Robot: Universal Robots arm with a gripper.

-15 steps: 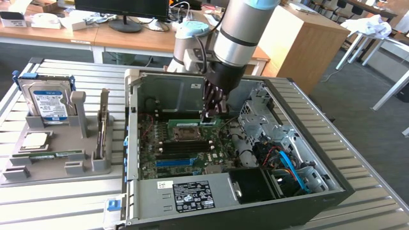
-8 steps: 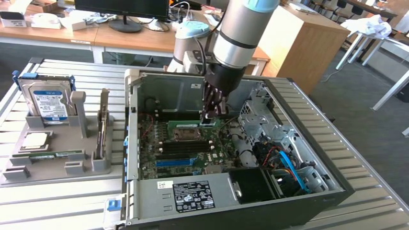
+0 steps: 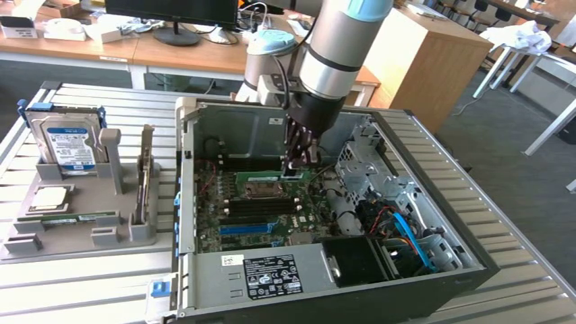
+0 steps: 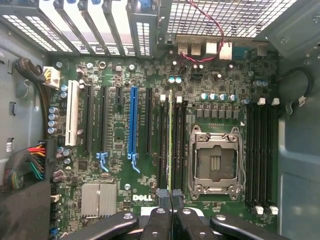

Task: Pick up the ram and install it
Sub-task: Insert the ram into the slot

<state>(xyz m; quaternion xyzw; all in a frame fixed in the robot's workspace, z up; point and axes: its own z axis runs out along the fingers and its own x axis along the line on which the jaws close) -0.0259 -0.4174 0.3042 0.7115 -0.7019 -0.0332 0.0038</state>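
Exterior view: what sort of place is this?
Probably an office-style electronics lab: desks with a monitor behind, an open computer case on a slatted metal table, a hard drive.

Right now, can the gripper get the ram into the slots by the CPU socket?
Likely yes: the gripper holds the ram edge-on over the slots, and no cable crosses them.

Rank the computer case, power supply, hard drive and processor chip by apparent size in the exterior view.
1. Computer case
2. Power supply, though it looks nearer the camera, so its lead over the hard drive is unsure
3. Hard drive
4. Processor chip
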